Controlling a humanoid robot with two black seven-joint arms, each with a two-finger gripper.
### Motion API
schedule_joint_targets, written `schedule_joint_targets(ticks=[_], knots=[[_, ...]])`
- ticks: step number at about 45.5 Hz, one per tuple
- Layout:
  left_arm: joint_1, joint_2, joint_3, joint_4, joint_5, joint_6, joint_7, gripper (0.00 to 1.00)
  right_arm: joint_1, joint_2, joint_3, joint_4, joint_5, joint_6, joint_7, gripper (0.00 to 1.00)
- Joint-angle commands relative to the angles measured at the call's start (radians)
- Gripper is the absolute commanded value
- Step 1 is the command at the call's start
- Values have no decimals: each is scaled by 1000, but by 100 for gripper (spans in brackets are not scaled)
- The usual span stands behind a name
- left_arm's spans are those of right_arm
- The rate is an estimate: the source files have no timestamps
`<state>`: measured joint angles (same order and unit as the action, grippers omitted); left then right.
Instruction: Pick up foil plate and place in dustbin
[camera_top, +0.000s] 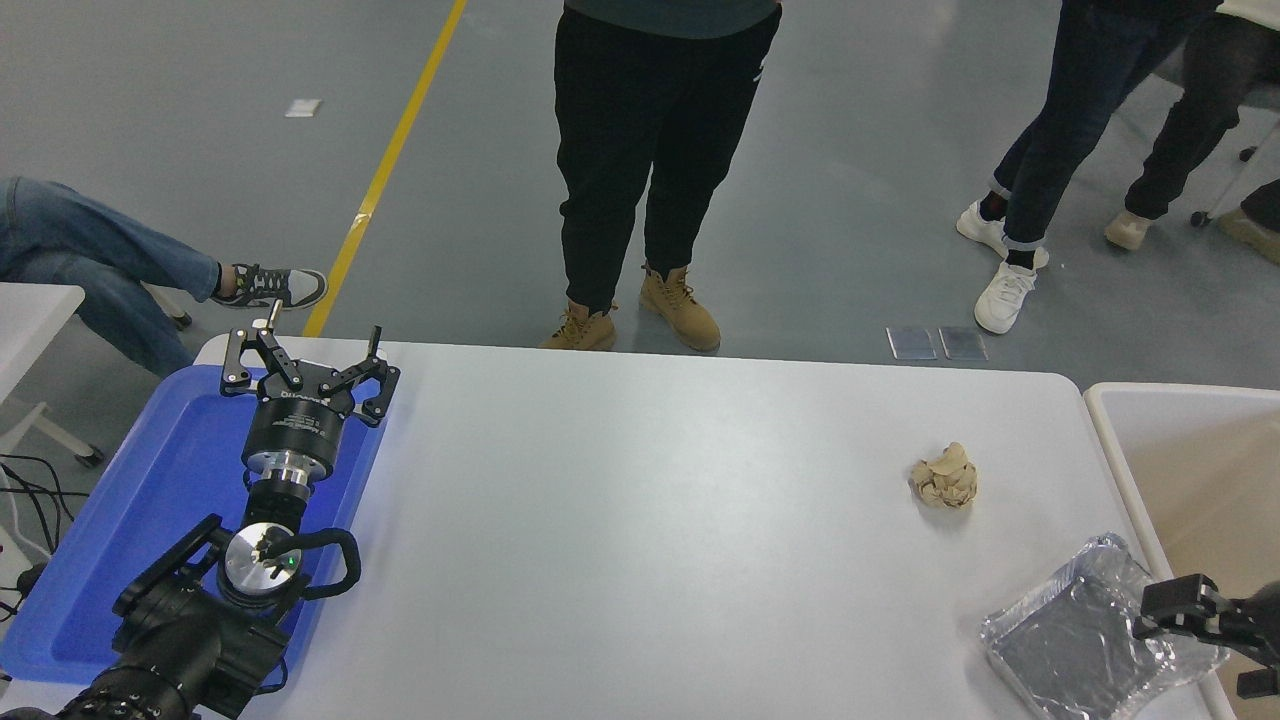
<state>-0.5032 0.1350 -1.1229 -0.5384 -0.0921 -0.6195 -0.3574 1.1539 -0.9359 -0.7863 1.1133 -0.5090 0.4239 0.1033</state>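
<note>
The foil plate (1085, 645) lay at the near right corner of the surface (650, 520), its corner over the edge next to the dustbin (1120, 470), so the way to drop it was short. My right hand (1195, 620) was above its right rim; half of it was cut off, so I cannot tell how wide it stood. My left hand (305, 365) rested wide over the blue tray (150, 500).

One foil plate (1085, 645), at least four people (655, 150)

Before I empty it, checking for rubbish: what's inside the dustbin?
The dustbin shows only bare beige floor; its near part is hidden behind the right pincer.
</note>
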Motion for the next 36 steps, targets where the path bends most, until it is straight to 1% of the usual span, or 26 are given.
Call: schedule_joint_targets(ticks=[1,14,21,29,33,36], knots=[[0,0,0,0,2,0,0,100,-137,34,127,-63,-28,-7,-2,100],[0,0,0,0,0,0,0,100,-158,89,128,-115,-26,-37,-4,100],[0,0,0,0,0,0,0,100,-177,108,130,-135,-26,-40,-4,96],[0,0,0,0,0,0,0,100,-194,115,128,-151,-29,-56,-7,72],[0,0,0,0,0,0,0,100,-201,134,128,-155,-31,-59,-7,58],[0,0,0,0,0,0,0,100,-207,137,128,-155,-31,-62,-8,50]])
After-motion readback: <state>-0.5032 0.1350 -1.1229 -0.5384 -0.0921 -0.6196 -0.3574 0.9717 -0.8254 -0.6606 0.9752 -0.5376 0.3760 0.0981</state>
